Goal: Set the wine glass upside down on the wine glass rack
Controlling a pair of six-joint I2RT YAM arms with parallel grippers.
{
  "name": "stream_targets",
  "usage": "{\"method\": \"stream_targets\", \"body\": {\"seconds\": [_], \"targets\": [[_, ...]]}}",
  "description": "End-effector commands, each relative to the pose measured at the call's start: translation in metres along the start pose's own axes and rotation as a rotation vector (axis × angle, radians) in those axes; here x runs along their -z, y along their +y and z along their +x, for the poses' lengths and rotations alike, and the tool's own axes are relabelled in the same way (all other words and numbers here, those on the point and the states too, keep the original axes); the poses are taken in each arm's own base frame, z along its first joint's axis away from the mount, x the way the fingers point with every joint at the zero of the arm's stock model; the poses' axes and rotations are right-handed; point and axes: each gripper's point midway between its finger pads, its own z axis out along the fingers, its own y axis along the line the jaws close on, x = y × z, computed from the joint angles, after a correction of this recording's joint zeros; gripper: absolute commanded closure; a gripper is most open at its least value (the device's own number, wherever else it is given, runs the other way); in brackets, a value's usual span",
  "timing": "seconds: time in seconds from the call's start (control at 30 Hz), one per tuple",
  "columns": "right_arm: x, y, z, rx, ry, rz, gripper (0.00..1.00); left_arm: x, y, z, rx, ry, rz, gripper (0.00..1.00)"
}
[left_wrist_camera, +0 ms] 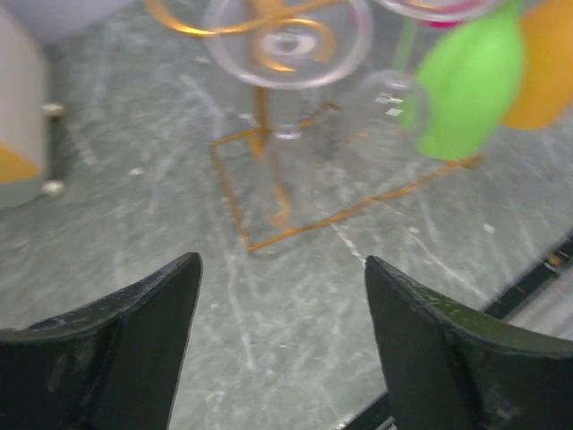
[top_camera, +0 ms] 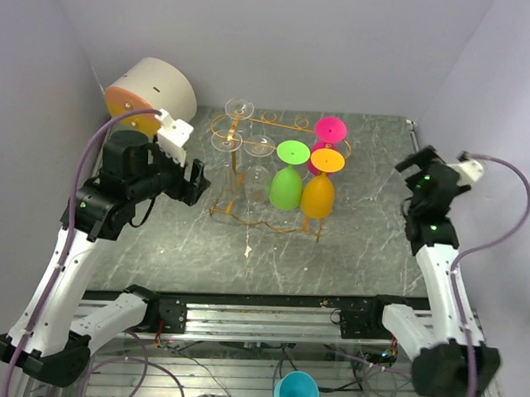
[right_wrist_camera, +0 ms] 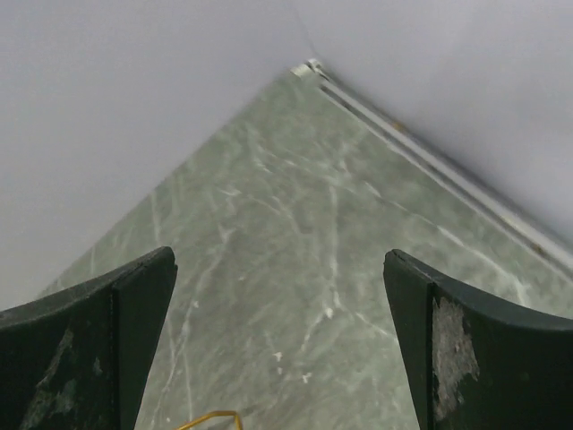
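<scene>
Table [top_camera: 359, 245]: green marble, lying under grey walls.
Drum [top_camera: 151, 90]: sitting far left, at the back.
Left gripper [left_wrist_camera: 281, 264]: hovering with fingers spread, carrying nothing, facing rack [left_wrist_camera: 261, 112].
Glass [left_wrist_camera: 286, 40]: clear, hanging upside down at rack's left end.
Green glass [top_camera: 286, 186], orange glass [top_camera: 318, 193], pink glass [top_camera: 330, 129]: hanging further right.
Right gripper [right_wrist_camera: 279, 269]: gaping, carrying nothing, pointing at back corner.

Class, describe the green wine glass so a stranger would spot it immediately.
Find the golden wire wine glass rack on the grey table. Glasses hang upside down from it. Between a clear glass and an orange glass is the only green wine glass.
</scene>
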Motion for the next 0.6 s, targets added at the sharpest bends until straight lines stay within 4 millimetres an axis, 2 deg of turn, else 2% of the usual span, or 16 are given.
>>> {"method": "stream_targets", "body": {"seconds": [0.0, 0.07, 0.13, 0.2, 0.33, 0.47, 0.57], "targets": [[-0.009, -0.017, 0.032, -0.335, 0.223, -0.163, 0.00, 0.029, 0.062, -0.018, 0.002, -0.048, -0.322, 0.10], [-0.013, -0.021, 0.041, -0.365, 0.253, -0.140, 0.00, 0.046, 0.097, -0.013, 0.028, -0.041, -0.499, 0.00], [-0.017, -0.023, 0.060, -0.388, 0.320, -0.124, 0.00, 0.059, 0.124, -0.001, 0.056, -0.008, -0.634, 0.01], [-0.019, -0.035, 0.074, -0.406, 0.355, -0.042, 0.00, 0.070, 0.143, 0.015, 0.122, 0.012, -0.737, 0.01], [-0.010, -0.054, 0.087, -0.385, 0.370, 0.181, 0.00, 0.079, 0.162, 0.042, 0.307, -0.035, -0.815, 0.00], [0.009, -0.062, 0.099, -0.238, 0.433, 0.319, 0.00, 0.066, 0.178, 0.064, 0.412, -0.027, -0.819, 0.01], [0.024, -0.068, 0.117, -0.180, 0.480, 0.357, 0.00, 0.062, 0.186, 0.075, 0.429, -0.018, -0.836, 0.02]]}}
